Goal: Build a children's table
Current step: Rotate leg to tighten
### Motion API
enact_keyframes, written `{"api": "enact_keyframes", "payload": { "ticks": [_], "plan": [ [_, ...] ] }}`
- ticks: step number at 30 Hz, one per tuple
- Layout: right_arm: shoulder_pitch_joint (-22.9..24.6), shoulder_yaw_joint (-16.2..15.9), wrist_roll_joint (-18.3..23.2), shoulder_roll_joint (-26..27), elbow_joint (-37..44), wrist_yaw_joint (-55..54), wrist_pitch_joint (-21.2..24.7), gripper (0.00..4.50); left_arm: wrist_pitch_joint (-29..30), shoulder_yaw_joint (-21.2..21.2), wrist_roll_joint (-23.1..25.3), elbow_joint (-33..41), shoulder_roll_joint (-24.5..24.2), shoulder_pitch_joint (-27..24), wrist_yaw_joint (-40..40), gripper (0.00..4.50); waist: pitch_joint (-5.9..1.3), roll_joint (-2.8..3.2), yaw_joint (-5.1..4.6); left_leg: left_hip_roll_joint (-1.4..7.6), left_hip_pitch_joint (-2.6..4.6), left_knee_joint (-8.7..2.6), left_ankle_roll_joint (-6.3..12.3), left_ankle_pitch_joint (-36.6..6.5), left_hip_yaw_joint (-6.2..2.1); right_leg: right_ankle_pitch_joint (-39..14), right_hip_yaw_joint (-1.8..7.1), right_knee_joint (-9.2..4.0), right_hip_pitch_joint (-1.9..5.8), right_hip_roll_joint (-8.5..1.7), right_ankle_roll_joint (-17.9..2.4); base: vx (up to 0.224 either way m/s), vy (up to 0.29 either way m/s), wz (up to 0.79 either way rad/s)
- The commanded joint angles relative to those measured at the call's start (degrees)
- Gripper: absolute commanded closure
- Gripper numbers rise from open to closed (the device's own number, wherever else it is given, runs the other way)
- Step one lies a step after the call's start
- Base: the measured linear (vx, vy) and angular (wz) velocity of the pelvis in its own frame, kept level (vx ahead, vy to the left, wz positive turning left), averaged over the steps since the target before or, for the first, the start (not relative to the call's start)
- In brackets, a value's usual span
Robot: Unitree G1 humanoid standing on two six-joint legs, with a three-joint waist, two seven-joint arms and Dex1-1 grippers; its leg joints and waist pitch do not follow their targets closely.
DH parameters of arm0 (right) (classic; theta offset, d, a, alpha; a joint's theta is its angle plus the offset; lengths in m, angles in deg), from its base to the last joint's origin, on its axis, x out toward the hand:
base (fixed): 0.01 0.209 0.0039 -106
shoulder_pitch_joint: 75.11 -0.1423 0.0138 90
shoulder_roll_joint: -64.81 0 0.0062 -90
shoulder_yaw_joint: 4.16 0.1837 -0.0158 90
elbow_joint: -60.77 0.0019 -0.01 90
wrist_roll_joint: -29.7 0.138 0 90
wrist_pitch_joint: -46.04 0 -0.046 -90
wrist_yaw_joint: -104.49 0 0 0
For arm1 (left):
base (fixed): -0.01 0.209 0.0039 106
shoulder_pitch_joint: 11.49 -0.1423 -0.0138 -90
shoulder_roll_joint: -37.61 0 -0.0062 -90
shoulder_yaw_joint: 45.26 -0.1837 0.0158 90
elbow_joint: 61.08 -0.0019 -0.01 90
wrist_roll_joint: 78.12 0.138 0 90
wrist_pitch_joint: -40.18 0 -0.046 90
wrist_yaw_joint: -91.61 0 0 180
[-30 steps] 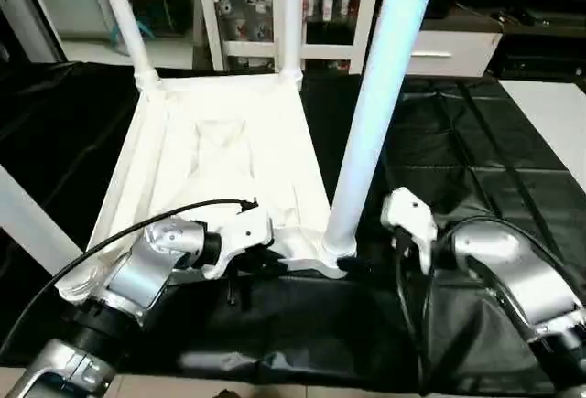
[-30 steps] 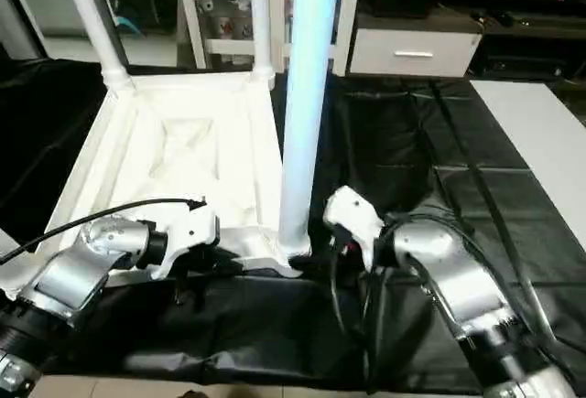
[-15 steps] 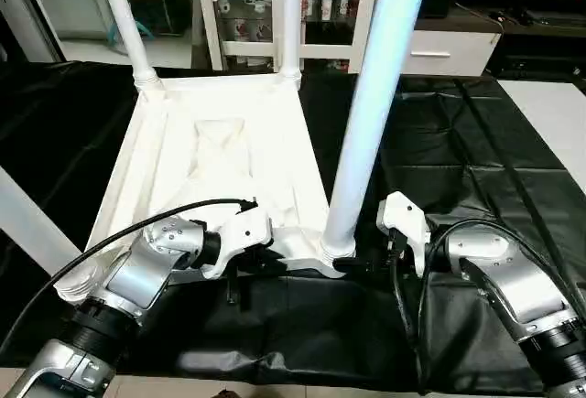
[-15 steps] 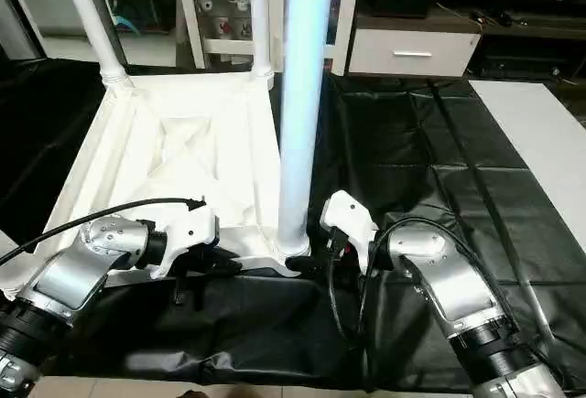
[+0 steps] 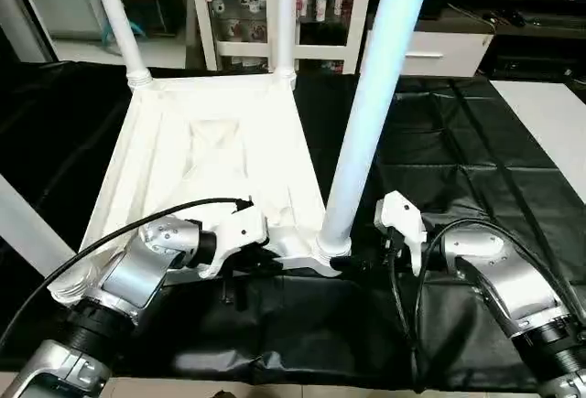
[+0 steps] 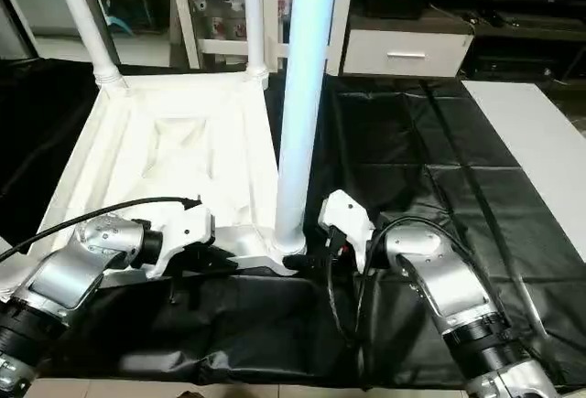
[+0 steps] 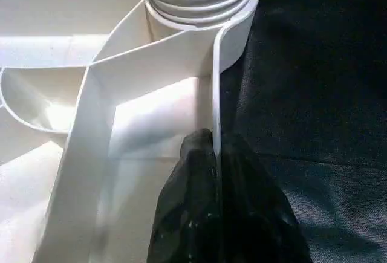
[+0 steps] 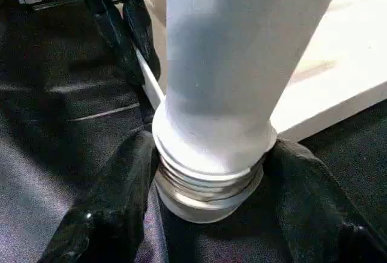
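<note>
While the left gripper (image 7: 214,154) pinches the thin rim of the upturned tabletop (image 5: 220,155), the right gripper (image 8: 208,181) has its fingers around the threaded base of the nearest leg (image 5: 366,114). Rigid, light, smooth plastic: best gripped low, at the socket.

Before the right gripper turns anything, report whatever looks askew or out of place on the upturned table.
The near-right leg leans away from vertical, and ridged rings show above its corner socket, so it looks not fully seated. The tabletop looks undamaged.
</note>
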Motion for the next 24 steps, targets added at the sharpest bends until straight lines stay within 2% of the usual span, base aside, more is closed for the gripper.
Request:
{"api": "enact_keyframes", "payload": {
  "ticks": [1,2,5,8,12,18,20,24],
  "plan": [
    [-1.4,0.7,-0.1,1.2,0.4,-1.1,-1.8,1.88,0.0,-0.6,-2.0,0.4,1.1,-1.3,0.4,4.5,-2.85,-1.27,0.33,3.61,1.22,-4.03,3.96,-9.3,-1.37,-3.3,2.29,-4.57,0.82,-4.86,-15.2,0.0,0.0,0.0],
    [-1.8,1.4,0.7,1.9,-0.2,-1.3,-1.3,1.32,-0.1,-0.5,-2.0,0.3,1.0,-1.3,0.5,4.5,-2.8,-1.21,0.26,3.6,1.25,-4.09,3.72,-9.8,-1.38,-3.8,2.3,-4.64,0.75,-4.82,-15.1,0.0,0.0,0.0],
    [-2.3,2.1,1.4,2.4,-0.9,-1.5,-0.7,1.18,-0.1,-0.5,-1.9,0.3,1.0,-1.2,0.5,4.5,-2.79,-1.29,0.21,3.58,1.27,-4.12,3.37,-10.2,-1.38,-4.5,2.36,-4.68,0.74,-4.82,-15.2,0.0,0.0,0.0],
    [-3.1,2.1,0.9,2.9,-1.7,-1.8,-1.2,0.76,0.0,-0.5,-1.8,0.3,1.0,-1.2,0.6,4.5,-2.93,-1.12,0.35,3.65,1.43,-4.05,3.45,-9.2,-1.32,-3.1,2.38,-4.52,0.61,-4.79,-15.4,0.0,0.0,0.0],
    [-4.0,1.7,0.3,3.7,-2.7,-2.1,-1.6,0.76,0.1,-0.5,-1.7,0.5,0.8,-1.3,0.8,4.5,-2.95,-1.0,0.51,3.63,1.33,-4.04,3.77,-8.3,-1.3,-0.7,2.36,-4.3,0.72,-4.77,-15.7,0.0,0.0,0.0],
    [-4.1,1.1,-0.3,3.4,-3.3,-0.6,-2.3,0.76,-0.1,-0.4,-1.6,0.1,0.5,-1.0,1.1,4.5,-2.89,-1.02,0.47,3.65,1.37,-4.16,3.17,-9.6,-1.31,-2.1,2.38,-4.43,0.7,-4.74,-15.4,0.0,0.0,0.0],
    [-4.2,1.0,-0.3,3.4,-3.6,-0.3,-2.6,0.76,-0.1,-0.4,-1.5,0.0,0.4,-0.9,1.1,4.5,-2.9,-0.82,0.47,3.68,1.39,-4.19,3.07,-9.6,-1.33,-1.7,2.38,-4.4,0.68,-4.77,-15.5,0.0,0.0,0.0],
    [-4.3,0.8,-0.2,3.4,-3.7,0.4,-2.5,1.14,-0.3,-0.4,-1.4,-0.2,0.4,-0.7,1.1,4.5,-2.88,-0.8,0.51,3.67,1.43,-4.2,3.09,-9.9,-1.31,-1.6,2.39,-4.43,0.67,-4.77,-15.6,0.0,0.0,0.0]
  ]
}}
